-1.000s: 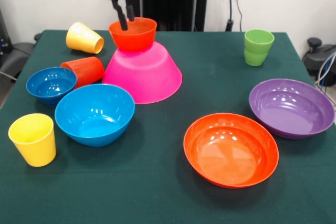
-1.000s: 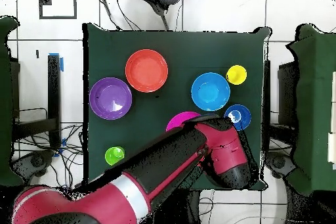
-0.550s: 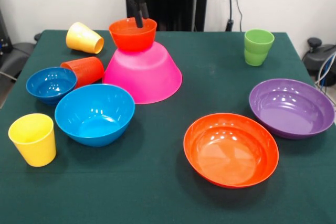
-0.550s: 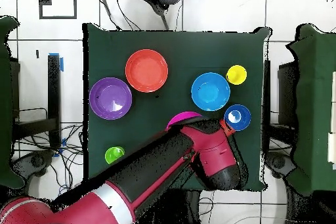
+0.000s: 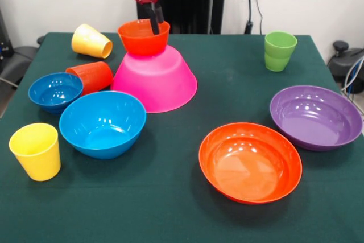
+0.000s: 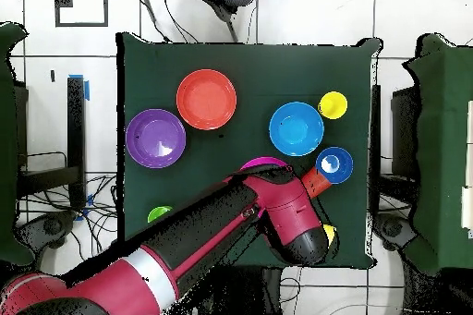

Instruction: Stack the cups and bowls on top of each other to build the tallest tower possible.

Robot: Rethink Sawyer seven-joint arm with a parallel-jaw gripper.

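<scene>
Front view: the gripper (image 5: 154, 24), fingers close together and holding nothing, dips into the orange bowl (image 5: 143, 36) atop the upturned pink bowl (image 5: 154, 79). Best lift straight up, lest the orange bowl slide off.

- My table (image 5: 187, 209), dark green cloth, carries:
- large pink plastic bowl (image 5: 156, 81), upside down
- two blue bowls (image 5: 102, 123)
- shallow orange bowl (image 5: 250, 161)
- shallow purple bowl (image 5: 315, 116)
- four cups (image 5: 35, 151)

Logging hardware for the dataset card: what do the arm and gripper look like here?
The arm has glossy red shells with black sections and a pale grey band. A rounded red end cap sits above the gripper, which has slim dark fingers. No loose cables or markings are visible.
</scene>
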